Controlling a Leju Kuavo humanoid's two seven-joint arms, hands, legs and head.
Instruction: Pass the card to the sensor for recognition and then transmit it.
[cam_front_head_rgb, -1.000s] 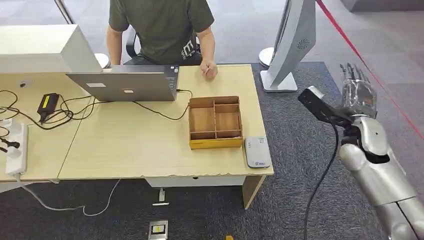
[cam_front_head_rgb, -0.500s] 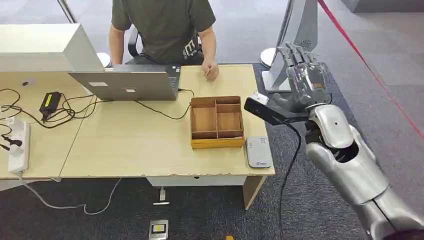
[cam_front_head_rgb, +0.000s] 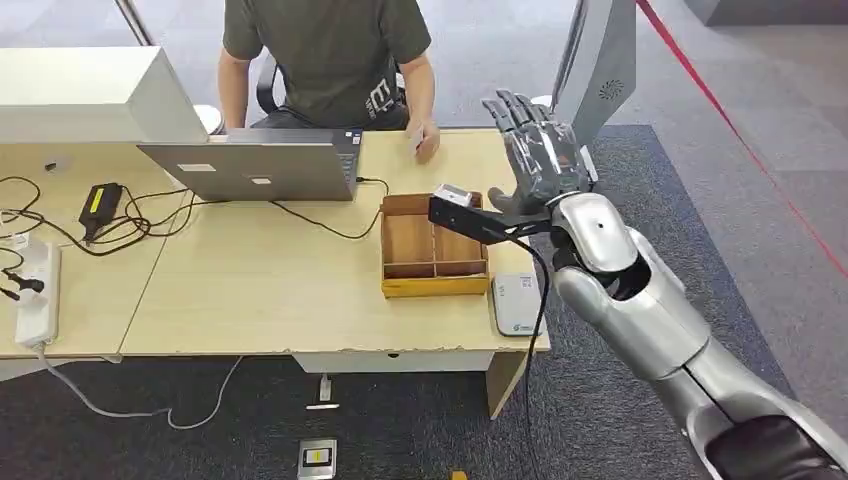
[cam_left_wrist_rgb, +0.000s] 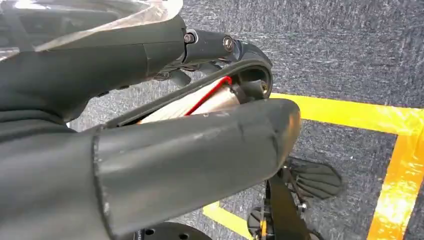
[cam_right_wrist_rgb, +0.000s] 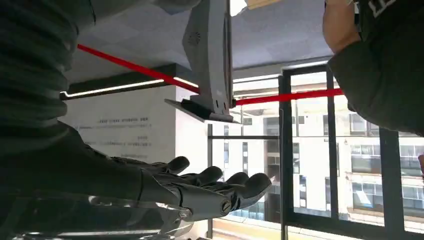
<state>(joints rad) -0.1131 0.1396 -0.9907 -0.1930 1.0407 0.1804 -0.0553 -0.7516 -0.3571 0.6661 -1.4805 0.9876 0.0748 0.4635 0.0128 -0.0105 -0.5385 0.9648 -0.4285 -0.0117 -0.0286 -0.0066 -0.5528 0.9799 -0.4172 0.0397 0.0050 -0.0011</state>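
Note:
My right hand (cam_front_head_rgb: 535, 155) is raised over the far right part of the desk, fingers stretched out and apart, holding nothing. In the right wrist view the same hand (cam_right_wrist_rgb: 200, 192) is spread and empty, with the person's forearm (cam_right_wrist_rgb: 345, 25) beyond it. The person's hand (cam_front_head_rgb: 427, 138) rests on the desk's far edge, just left of my hand; something small and pale shows at its fingers, and I cannot tell whether it is the card. The grey-white sensor pad (cam_front_head_rgb: 516, 303) lies flat at the desk's near right corner. My left hand (cam_left_wrist_rgb: 150, 150) hangs over the floor, its fingers unclear.
A wooden box with compartments (cam_front_head_rgb: 405, 245) stands left of the sensor, under my wrist. A laptop (cam_front_head_rgb: 250, 170), cables and a power strip (cam_front_head_rgb: 30, 295) lie further left. A grey stand (cam_front_head_rgb: 590, 80) rises beyond the desk's right end. The person sits behind the desk.
My right arm has swung left from beside the desk to above its right end, bringing the open hand close to the person's hand. The things on the desk have stayed put.

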